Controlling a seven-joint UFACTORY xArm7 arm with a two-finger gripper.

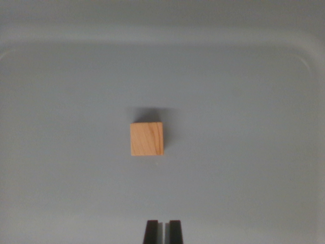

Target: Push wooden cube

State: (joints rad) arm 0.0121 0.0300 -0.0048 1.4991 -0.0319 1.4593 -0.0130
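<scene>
Cube [147,139] mid-tray [51,101], rims distant

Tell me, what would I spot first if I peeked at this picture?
Your eye would land on the little wooden cube, sitting alone near the middle of a plain grey tray with a soft shadow behind it. Next you would notice the two dark tips of the gripper poking up at the bottom edge, close together with only a thin gap, and not touching the cube.
</scene>
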